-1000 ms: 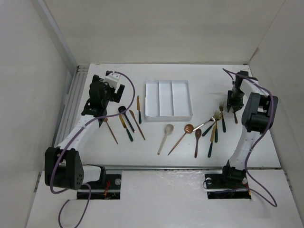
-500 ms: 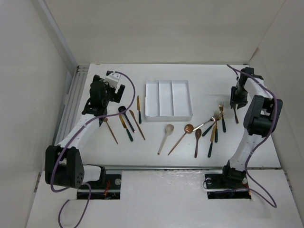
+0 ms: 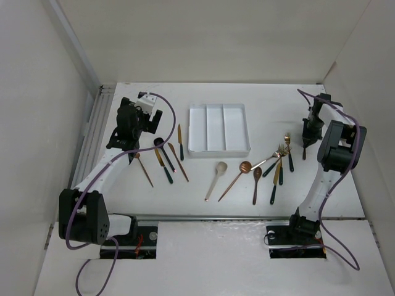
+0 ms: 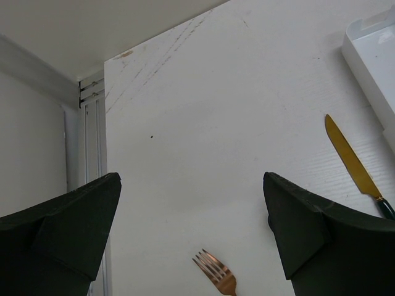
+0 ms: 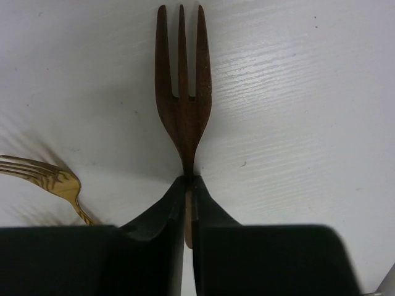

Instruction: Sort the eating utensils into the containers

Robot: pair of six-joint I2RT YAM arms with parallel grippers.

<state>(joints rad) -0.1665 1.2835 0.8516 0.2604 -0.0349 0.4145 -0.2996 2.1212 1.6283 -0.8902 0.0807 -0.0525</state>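
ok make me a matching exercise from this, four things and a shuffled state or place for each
Things
1. cream spoon
2. brown fork
3. white tray
4. left end effector

States or places
a. wide open, holding nothing
b. pinched at its neck by the right end effector
c. all three compartments empty
d. lying on the table, just off the tray's near edge

Pairs: 1-d, 2-b, 3-c, 4-a

Matt brown fork (image 5: 183, 105); glossy gold fork (image 5: 58, 180); faintly grained white table (image 5: 296, 123)
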